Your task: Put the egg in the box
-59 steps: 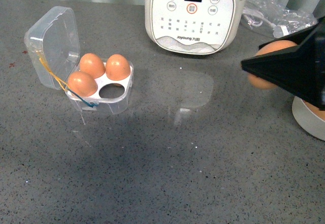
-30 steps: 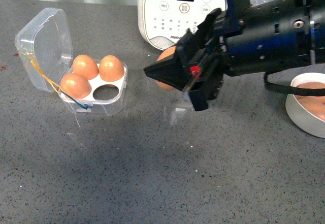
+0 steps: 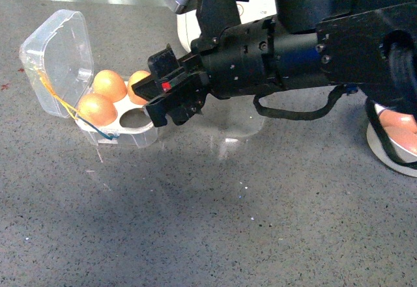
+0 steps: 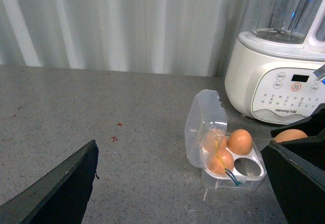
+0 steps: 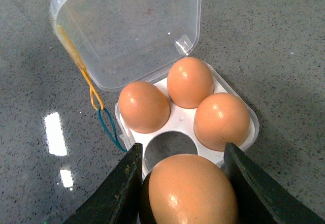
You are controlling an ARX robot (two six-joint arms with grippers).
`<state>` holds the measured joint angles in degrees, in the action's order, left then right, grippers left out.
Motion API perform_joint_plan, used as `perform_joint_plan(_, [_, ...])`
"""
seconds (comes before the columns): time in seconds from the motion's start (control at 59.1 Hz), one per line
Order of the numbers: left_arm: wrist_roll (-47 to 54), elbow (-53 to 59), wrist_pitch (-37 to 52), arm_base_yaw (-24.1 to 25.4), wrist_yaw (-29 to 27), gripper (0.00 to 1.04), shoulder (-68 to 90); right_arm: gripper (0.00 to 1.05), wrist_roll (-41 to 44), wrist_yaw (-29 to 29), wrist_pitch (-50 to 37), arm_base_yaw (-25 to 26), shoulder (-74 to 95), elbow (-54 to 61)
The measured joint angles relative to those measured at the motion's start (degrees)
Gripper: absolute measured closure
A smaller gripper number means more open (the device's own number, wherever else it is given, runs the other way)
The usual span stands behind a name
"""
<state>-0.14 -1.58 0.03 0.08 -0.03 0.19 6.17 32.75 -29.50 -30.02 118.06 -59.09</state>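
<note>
The box point(image 3: 140, 137) is a clear four-egg case with its lid point(image 3: 55, 59) open, on the grey counter at the left. Three brown eggs sit in it and the near-right hole point(image 3: 130, 112) is empty. My right gripper point(image 3: 159, 101) hovers at that corner, shut on the egg point(image 5: 190, 191). In the right wrist view the gripper point(image 5: 183, 155) holds the egg just above and beside the empty hole point(image 5: 170, 150). The arm hides the held egg in the front view. My left gripper point(image 4: 181, 147) is open and empty, well back from the box point(image 4: 205, 127).
A white Joyoung appliance point(image 4: 277, 92) stands behind the box, partly covered by my right arm. A round white bowl point(image 3: 391, 147) with eggs sits at the right edge. Yellow and blue rubber bands point(image 5: 99, 112) hang off the box's left side.
My right arm has swung left with the egg, from near the bowl across the counter to the box's empty hole. The box and its three eggs have not moved.
</note>
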Motion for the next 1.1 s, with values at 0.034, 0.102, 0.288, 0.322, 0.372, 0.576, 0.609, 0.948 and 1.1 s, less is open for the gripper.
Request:
perform_joint_plan(0.034, [0.0,0.0,0.0,0.0,0.0,0.07,0.0,0.63,-0.7,-0.6,-0.4,-0.3,0.7,-0.3])
perform_joint_plan(0.102, [0.0,0.0,0.0,0.0,0.0,0.07,0.0,0.63,-2.2,-1.2,-1.2,-0.9,2.0,-0.9])
perform_joint_plan(0.288, [0.0,0.0,0.0,0.0,0.0,0.07,0.0,0.63,-5.0,-2.9,-1.8,-2.4,4.2,-2.8])
perform_joint_plan(0.322, [0.0,0.0,0.0,0.0,0.0,0.07,0.0,0.63,-5.3,-3.3,-1.7,-2.6,4.5,-3.1])
perform_joint_plan(0.372, [0.0,0.0,0.0,0.0,0.0,0.07,0.0,0.57,-5.6,-4.4,-1.9,-3.0,4.8,-3.5])
perform_joint_plan(0.576, [0.0,0.0,0.0,0.0,0.0,0.07,0.0,0.23,-7.5,-5.9,-6.4,-2.1,2.8,-1.1])
perform_joint_plan(0.609, [0.0,0.0,0.0,0.0,0.0,0.07,0.0,0.18,-7.9,-6.0,-7.3,-1.7,1.9,0.0])
perform_joint_plan(0.948, [0.0,0.0,0.0,0.0,-0.1,0.07,0.0,0.38,-6.6,-53.9,-40.2,2.3,-8.9,21.8])
perform_joint_plan(1.1, [0.0,0.0,0.0,0.0,0.0,0.07,0.0,0.63,-6.4,-54.6,-43.5,7.6,-18.9,32.6])
